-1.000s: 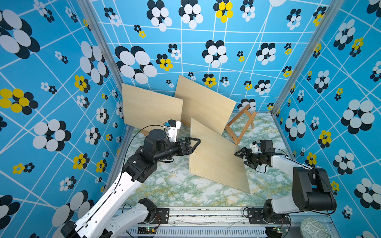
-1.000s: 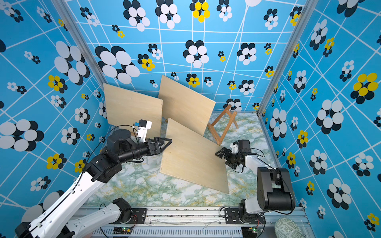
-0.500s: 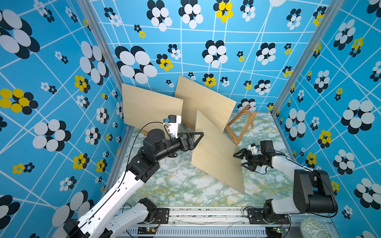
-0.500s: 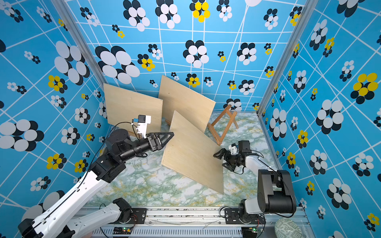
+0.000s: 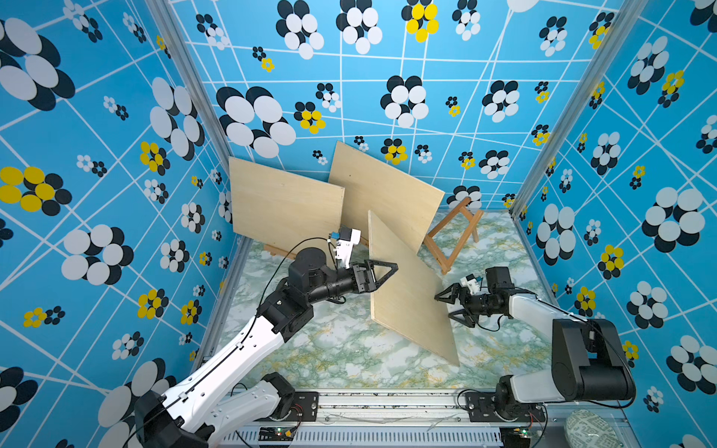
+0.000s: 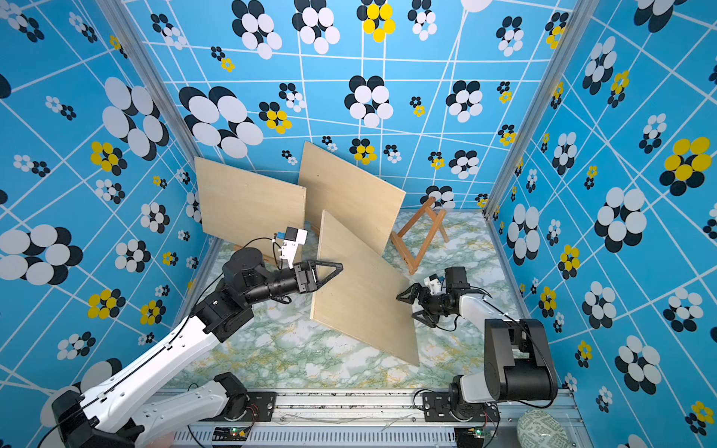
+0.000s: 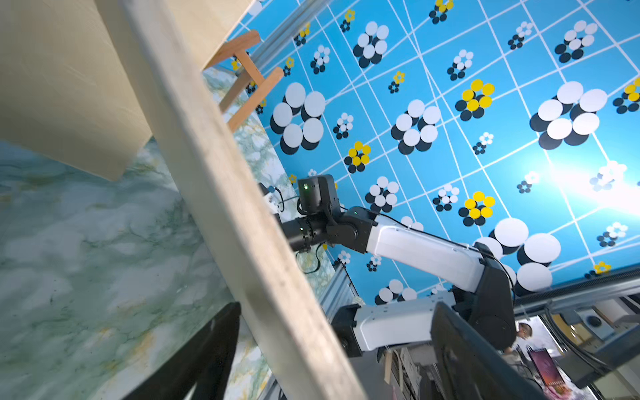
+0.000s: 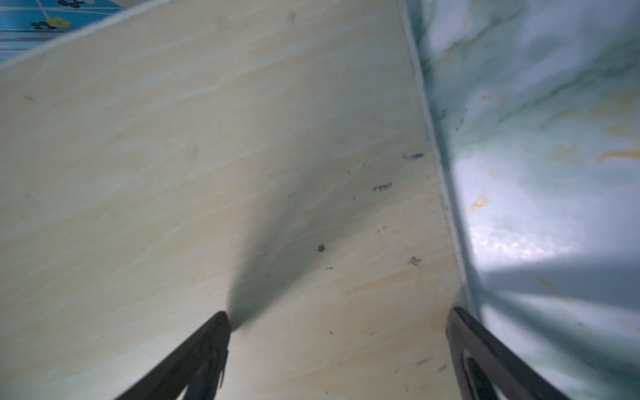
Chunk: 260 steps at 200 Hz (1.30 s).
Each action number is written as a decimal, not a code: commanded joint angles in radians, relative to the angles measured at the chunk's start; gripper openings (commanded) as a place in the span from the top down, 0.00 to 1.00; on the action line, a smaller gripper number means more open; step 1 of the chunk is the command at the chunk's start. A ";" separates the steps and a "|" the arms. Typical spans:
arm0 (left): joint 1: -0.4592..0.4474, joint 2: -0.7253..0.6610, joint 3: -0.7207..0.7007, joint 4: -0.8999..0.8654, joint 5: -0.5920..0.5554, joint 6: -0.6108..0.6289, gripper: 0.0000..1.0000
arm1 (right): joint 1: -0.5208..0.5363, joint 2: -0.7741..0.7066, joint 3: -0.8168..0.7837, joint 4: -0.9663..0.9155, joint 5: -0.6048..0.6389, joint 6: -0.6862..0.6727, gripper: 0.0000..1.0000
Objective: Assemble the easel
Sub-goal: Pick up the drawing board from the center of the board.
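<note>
Now, step: raising plywood board (image 5: 407, 287), I think.
Left gripper (image 5: 392, 267): released, astride its edge.
Right gripper (image 5: 443, 307): released, by its face.
Next: clamp, carry to far easel (image 5: 463, 240).

Blue walls (image 5: 407, 77), printed with white lines and clusters of black, white and yellow dots, fill the top and both sides in both top views. A green-and-white marbled tabletop (image 5: 341, 349) lies at lower centre. Below it runs a grey metal rail (image 5: 388, 401). A rounded, green-patterned object (image 5: 586, 428) sits in the lower right corner.
</note>
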 commanded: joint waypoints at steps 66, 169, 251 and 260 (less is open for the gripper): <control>0.038 0.009 0.136 -0.448 -0.008 0.151 0.16 | 0.044 0.019 -0.039 -0.170 -0.023 -0.042 0.01; 0.153 0.058 0.296 -0.809 0.090 0.233 0.32 | 0.044 0.036 -0.046 -0.149 -0.003 -0.051 0.01; 0.232 0.039 0.318 -0.974 0.107 0.290 0.49 | 0.053 0.048 -0.051 -0.132 0.005 -0.054 0.01; 0.237 0.039 0.314 -0.978 0.110 0.288 0.55 | 0.052 0.047 -0.050 -0.133 0.007 -0.054 0.01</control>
